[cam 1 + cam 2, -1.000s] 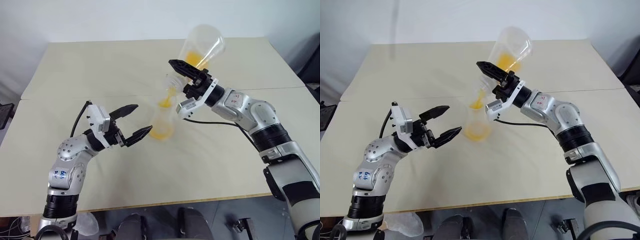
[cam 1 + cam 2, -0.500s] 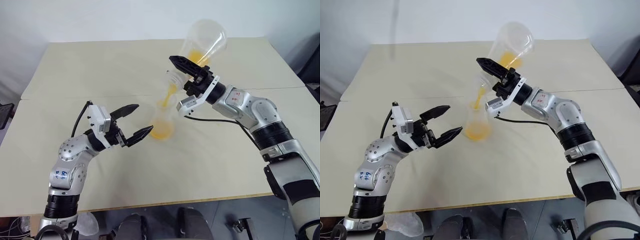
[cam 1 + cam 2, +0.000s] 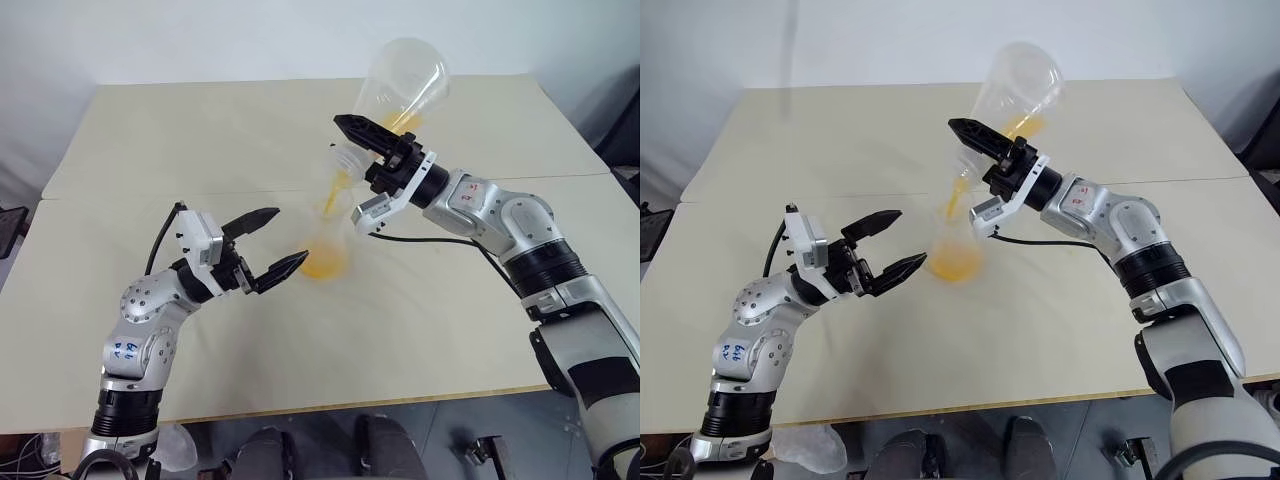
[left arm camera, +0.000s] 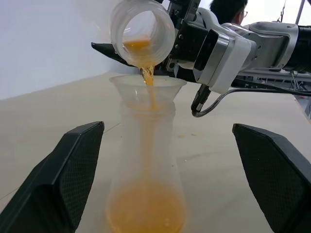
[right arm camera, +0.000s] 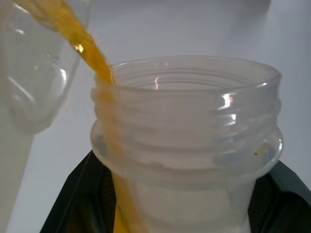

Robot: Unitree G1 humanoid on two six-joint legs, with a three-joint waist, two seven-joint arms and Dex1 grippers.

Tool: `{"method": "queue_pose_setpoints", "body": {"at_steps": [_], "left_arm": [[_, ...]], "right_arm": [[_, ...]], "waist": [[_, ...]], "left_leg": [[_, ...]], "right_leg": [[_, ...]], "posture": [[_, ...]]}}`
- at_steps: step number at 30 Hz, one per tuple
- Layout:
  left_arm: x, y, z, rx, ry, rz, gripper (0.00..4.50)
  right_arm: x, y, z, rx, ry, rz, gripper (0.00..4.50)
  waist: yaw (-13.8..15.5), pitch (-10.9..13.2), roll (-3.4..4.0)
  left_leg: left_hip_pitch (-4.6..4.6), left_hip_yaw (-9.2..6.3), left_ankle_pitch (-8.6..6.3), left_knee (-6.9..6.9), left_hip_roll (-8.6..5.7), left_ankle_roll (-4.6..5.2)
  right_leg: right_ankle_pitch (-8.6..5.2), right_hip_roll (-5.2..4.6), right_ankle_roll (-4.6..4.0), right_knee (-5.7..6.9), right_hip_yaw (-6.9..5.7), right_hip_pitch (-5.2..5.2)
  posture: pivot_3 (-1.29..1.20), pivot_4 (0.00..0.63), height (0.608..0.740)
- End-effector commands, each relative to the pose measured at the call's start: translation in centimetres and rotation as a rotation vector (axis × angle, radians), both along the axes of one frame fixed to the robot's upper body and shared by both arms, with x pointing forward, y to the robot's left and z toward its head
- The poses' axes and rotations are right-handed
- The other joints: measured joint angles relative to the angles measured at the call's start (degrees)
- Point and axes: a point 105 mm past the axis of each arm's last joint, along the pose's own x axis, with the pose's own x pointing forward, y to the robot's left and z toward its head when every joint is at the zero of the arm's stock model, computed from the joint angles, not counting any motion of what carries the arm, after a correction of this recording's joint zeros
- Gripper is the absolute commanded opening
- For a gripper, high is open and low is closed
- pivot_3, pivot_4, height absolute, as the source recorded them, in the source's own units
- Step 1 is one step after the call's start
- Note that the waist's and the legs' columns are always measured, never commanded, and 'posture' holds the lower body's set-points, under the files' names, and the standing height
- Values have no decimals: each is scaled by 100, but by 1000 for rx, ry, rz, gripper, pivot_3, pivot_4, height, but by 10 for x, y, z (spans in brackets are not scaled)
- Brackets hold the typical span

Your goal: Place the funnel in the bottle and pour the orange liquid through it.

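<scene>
Pouring is under way: my right gripper (image 3: 372, 150), clamped on the large flask (image 3: 400, 90), streams orange liquid (image 4: 146, 213) through the funnel (image 4: 147, 87) seated in the bottle (image 4: 146, 170) mid-table. Left gripper (image 3: 270, 243) gapes beside it. Next, I'd level the flask once empty.

Bright, even light; soft wrist-view blur
</scene>
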Motion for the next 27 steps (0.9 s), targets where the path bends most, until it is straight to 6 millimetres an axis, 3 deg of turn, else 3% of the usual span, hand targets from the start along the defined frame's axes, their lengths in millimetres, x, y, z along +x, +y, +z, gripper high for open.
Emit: {"method": "queue_pose_setpoints", "body": {"at_steps": [1,27], "left_arm": [[-2,-1,9,-7,-48,-1,4500],[-2,-2,10,-8,-53,2,4500]], "right_arm": [[-2,-5,20,31,-62,-2,2644],[0,-8,21,31,-85,-10,2644]], "waist": [[0,0,0],[0,0,0]], "left_leg": [[0,0,0,0,0,0],[0,0,0,0,1,0]], "right_leg": [[0,0,0,0,0,0],[0,0,0,0,0,0]], "posture": [[0,150,740],[0,150,740]]}}
